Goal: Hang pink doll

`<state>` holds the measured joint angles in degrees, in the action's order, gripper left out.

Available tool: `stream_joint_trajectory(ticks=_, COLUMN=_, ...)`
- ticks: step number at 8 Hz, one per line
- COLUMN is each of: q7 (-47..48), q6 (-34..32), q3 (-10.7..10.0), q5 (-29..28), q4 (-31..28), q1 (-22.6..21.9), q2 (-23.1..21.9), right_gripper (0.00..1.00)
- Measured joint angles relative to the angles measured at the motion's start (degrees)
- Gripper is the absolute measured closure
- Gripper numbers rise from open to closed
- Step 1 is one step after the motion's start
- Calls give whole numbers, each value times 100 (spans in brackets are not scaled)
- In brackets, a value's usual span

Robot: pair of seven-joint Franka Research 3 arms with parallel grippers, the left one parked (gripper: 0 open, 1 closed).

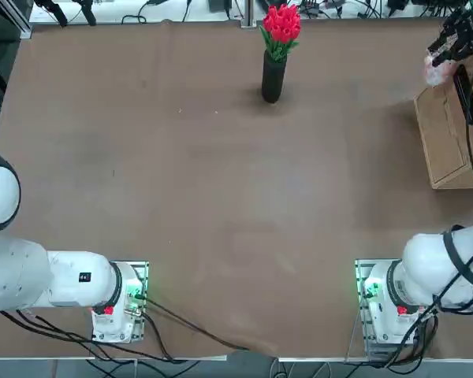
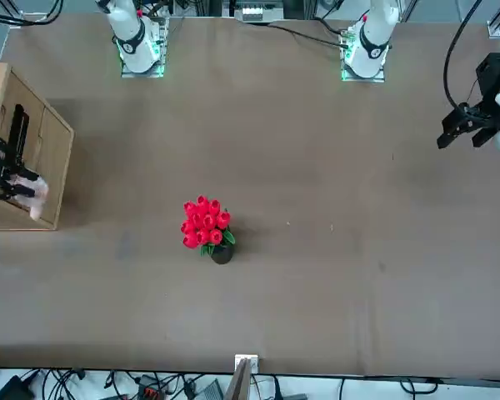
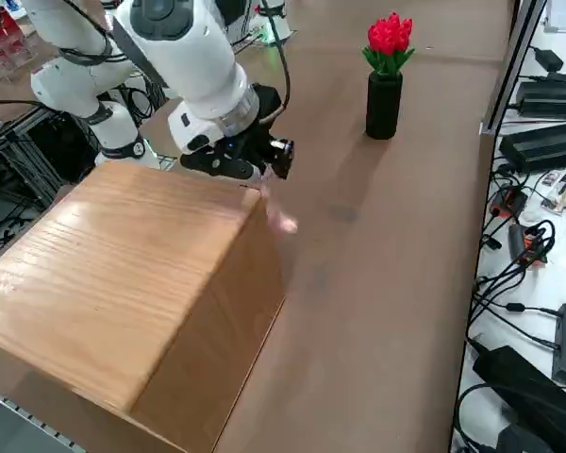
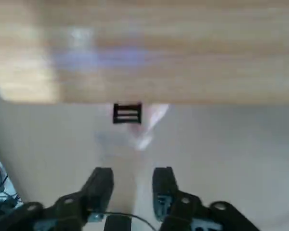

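By one wooden box [image 3: 123, 283], one pink doll [image 3: 281, 223], one pincer [image 3: 255, 162].

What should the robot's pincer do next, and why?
Probably back the right pincer straight away from the wooden box. Its fingers are apart with nothing between them, and the pink doll seems to dangle by the black hook at the box's edge, so being this close risks knocking it off.
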<state>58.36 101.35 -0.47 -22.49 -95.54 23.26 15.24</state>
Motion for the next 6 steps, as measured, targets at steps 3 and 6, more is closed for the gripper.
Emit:
stream_joint_trajectory(ticks=3, q7=-396, q6=12, q3=105, q5=47, q4=203, q1=-148, q2=-211, right_gripper=0)
stream_joint_trajectory(ticks=6, q7=-1306, q6=-366, q3=204, q5=1211, q4=866, q1=-961, q2=-445, right_gripper=0)
